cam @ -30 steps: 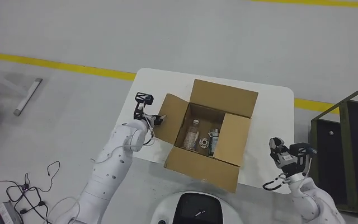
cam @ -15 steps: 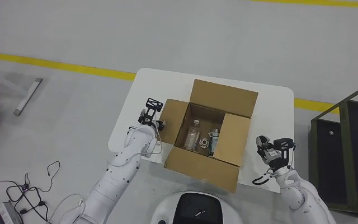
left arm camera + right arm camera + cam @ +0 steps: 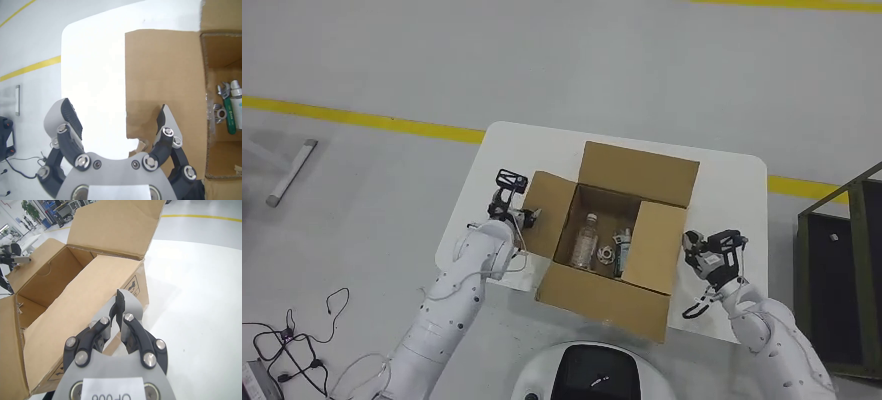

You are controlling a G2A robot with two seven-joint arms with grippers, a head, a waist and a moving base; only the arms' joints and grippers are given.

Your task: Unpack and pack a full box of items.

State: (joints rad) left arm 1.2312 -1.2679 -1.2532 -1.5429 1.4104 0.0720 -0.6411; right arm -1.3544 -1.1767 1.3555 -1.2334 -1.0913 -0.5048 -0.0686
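The open brown cardboard box [image 3: 604, 296] stands in the middle of the white, round-cornered table [image 3: 734, 195], with a gripper on either side. The right gripper [image 3: 118, 303] sits just beside the box's right flap [image 3: 657, 245], low against the outer wall. Its ribbed black pads [image 3: 121, 301] are pressed together with nothing seen between them. The left gripper [image 3: 115, 110] is at the left flap [image 3: 162, 79] with its jaws spread wide. One finger is over bare tabletop and the other over the cardboard, with the flap's edge between them; whether they touch it cannot be told. Farther in, on the box floor, a clear plastic bottle [image 3: 586, 241], a green-handled adjustable wrench [image 3: 228, 115], a white bottle [image 3: 236, 102] and a small silvery metal ring [image 3: 220, 113] lie close together. Beyond them the far flap [image 3: 644, 172] stands open. Past the table a yellow floor line [image 3: 362, 120] runs across.
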